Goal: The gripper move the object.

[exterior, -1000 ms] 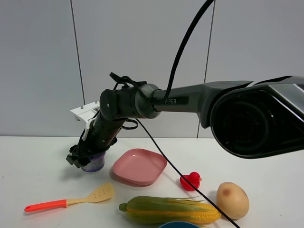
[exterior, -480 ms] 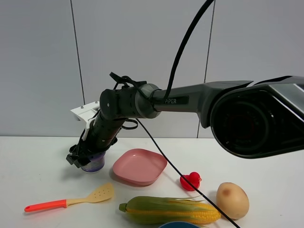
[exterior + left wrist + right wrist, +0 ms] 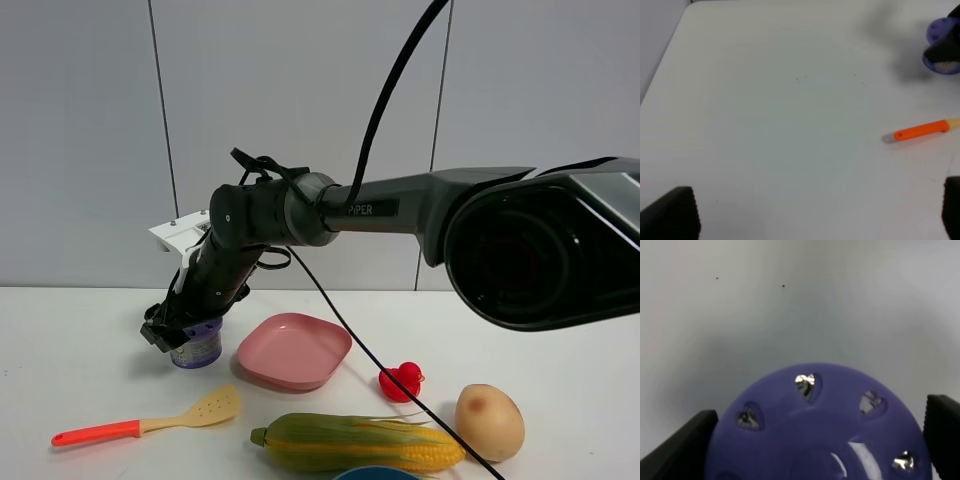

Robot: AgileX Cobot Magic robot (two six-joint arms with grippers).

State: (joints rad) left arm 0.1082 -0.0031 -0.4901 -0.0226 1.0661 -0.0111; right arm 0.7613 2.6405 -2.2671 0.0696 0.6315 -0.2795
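A: State of the right gripper (image 3: 172, 335)?
B: It reaches down onto the canister (image 3: 200, 347). In the right wrist view the black fingers (image 3: 675, 450) press both sides of the lilac lid with its heart-shaped holes, so it's holding the canister.
A: Where's the canister?
B: At the left part of the white table (image 3: 70, 340), at 9 o'clock of the pink plate (image 3: 295, 350). It's just beside the plate, not touching. Can't tell if its base sits on the table or just off it.
A: Left gripper (image 3: 810, 217)?
B: Spread wide above the table. It shows only in its own wrist view, well apart from the canister.
A: The rest?
B: The spatula (image 3: 150, 423) is at 6 o'clock of the canister, orange handle pointing to 9. The corn (image 3: 360, 443) is at 6 o'clock of the plate and the red duck (image 3: 401, 381) at 4. The potato (image 3: 489, 421) is at 3 o'clock of the corn.
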